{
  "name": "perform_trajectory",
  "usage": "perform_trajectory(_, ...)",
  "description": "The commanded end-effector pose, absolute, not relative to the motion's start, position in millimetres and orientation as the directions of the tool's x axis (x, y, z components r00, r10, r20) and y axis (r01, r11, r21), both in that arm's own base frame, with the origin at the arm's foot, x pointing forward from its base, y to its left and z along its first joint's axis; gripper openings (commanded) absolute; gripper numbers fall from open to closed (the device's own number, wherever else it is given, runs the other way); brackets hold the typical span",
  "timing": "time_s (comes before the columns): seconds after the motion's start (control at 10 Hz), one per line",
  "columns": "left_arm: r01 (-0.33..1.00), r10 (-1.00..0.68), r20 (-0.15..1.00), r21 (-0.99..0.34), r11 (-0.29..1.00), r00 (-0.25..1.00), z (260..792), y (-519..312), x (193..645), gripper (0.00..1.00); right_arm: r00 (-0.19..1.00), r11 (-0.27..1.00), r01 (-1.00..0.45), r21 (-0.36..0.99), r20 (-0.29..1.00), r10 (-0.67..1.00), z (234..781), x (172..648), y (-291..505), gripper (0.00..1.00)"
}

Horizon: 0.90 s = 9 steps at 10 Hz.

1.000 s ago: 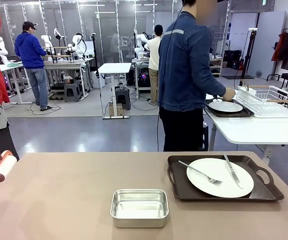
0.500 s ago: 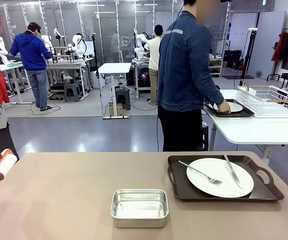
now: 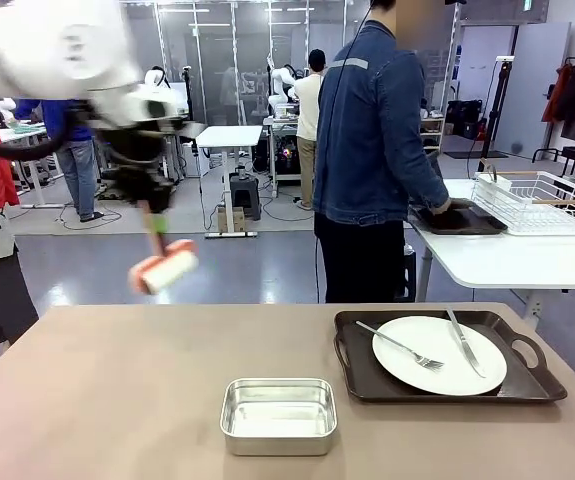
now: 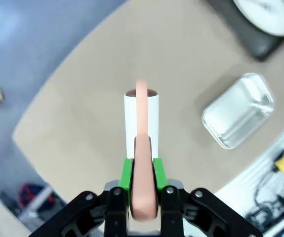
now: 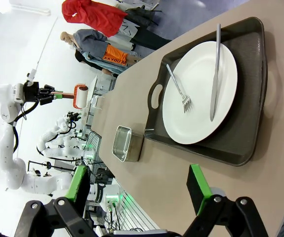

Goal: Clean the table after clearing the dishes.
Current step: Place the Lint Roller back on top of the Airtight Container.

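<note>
My left gripper point(image 4: 142, 170) pinches the lint roller point(image 4: 142, 116) by its pink handle, above the table point(image 3: 107, 390); my right gripper point(image 5: 138, 186) is spread wide, nothing between its pads; plate point(image 3: 437, 378), fork point(image 3: 399, 345) and knife point(image 3: 464, 343) lie on the tray point(image 3: 362, 380) at the table's right.

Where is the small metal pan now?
In the front view, the metal pan sits on the table near the robot's edge, left of the dark tray and apart from it.

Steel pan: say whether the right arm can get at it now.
Probably yes. The right pincer is open and empty, and the steel pan sits uncovered on the table; the tray lies beside it, not over it.
</note>
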<state>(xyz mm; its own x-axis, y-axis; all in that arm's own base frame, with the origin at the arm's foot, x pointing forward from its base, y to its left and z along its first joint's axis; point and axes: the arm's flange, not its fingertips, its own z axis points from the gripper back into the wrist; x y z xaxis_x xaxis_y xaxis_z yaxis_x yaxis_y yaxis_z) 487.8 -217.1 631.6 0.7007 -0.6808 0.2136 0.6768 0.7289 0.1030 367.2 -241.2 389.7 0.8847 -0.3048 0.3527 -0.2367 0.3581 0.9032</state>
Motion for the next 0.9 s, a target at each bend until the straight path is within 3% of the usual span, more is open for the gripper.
perform_trajectory(0.0,0.931,-0.947,0.107,0.181,0.317,0.302,620,-252,496,0.21,0.880,0.354,-0.244,0.903,0.360,-0.311,393,366,-240,1.00)
perform_trajectory(0.3,0.999,-0.996,0.086,0.033,-0.014,-0.017,589,-312,447,0.21,0.880,0.354,-0.244,0.903,0.360,-0.311,393,366,-240,1.00)
perform_trajectory(0.5,0.995,-0.995,0.056,-0.062,-0.084,-0.081,565,-327,420,0.21,0.880,0.354,-0.244,0.903,0.360,-0.311,393,366,-240,1.00)
perform_trajectory(0.7,0.999,-0.996,0.077,-0.026,-0.038,-0.036,566,-322,413,0.21,0.880,0.354,-0.244,0.903,0.360,-0.311,393,366,-240,1.00)
perform_trajectory(0.8,0.994,-0.994,0.067,-0.057,-0.090,-0.086,557,-342,424,0.21,0.880,0.354,-0.244,0.903,0.360,-0.311,393,366,-240,1.00)
